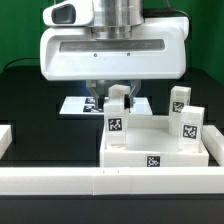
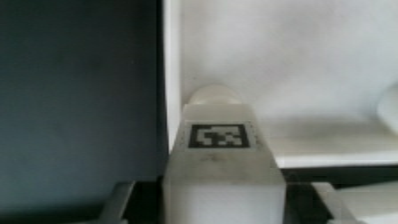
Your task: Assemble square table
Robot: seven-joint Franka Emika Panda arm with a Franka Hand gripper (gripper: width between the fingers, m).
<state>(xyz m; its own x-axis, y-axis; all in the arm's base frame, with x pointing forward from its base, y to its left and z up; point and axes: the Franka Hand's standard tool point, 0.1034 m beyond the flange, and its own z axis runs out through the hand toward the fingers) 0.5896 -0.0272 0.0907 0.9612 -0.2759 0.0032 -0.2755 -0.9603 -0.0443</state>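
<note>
I have the claw (image 1: 119, 92) clamped on one of the white legs (image 1: 117, 112), and the wrist view confirms it: the leg (image 2: 217, 150) sits squarely between the two fingers (image 2: 128, 200), its tag facing the camera and its rounded end pointing away from the wrist. In the exterior view the held leg stands upright over the front part of the tabletop (image 1: 150, 155), toward the exterior view's left; I cannot tell whether its base rests on the tabletop or hangs just above it. The tabletop itself lies on the black bench (image 1: 30, 100), pushed up against the long white border rail (image 1: 60, 180) at the front, which I judge is there to brace it so it will not slide when I press or twist a leg into place. Two more legs (image 1: 186, 122) stand upright at the tabletop's far corner on the exterior view's right, one close behind the other, well apart from the one I hold. The marker board (image 1: 80, 104) lies flat behind the tabletop, partly hidden by the arm. Gripping the leg mid-body keeps it vertical, which I reckon suits seating it into the tabletop's corner next; the risk is a tilt as it goes in.
</note>
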